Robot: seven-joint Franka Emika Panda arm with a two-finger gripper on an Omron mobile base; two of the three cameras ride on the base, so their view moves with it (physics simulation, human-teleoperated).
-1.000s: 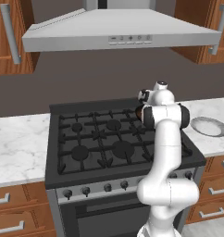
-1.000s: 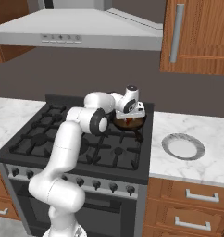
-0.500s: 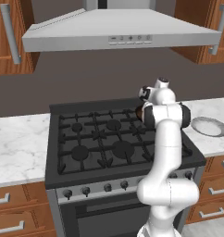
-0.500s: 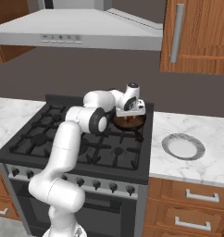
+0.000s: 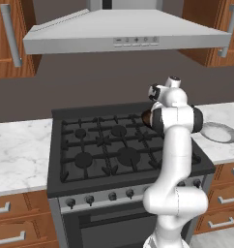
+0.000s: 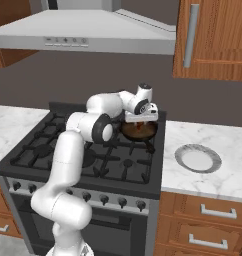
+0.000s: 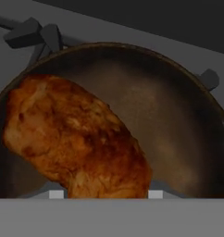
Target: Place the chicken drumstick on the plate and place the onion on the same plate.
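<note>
The chicken drumstick (image 7: 77,139), orange-brown and browned in patches, is held slantwise just above the dark skillet (image 7: 178,120) and takes up the skillet's left half in the hand view. My gripper (image 7: 106,194) is shut on the drumstick's narrower end, one fingertip on either side. From the right base, the gripper (image 6: 139,121) hangs just over the skillet (image 6: 149,132) on the stove's back right burner. The round grey-white plate (image 6: 180,155) sits bare on the marble counter right of the stove, well apart from the gripper. The onion is hidden from view.
The black stove top (image 6: 93,150) with raised grates spreads left of and in front of the skillet. A range hood (image 6: 93,35) hangs above it. Wooden cabinets (image 6: 213,40) sit above the counter at right. The plate (image 5: 207,128) also appears beyond my arm in the left base view.
</note>
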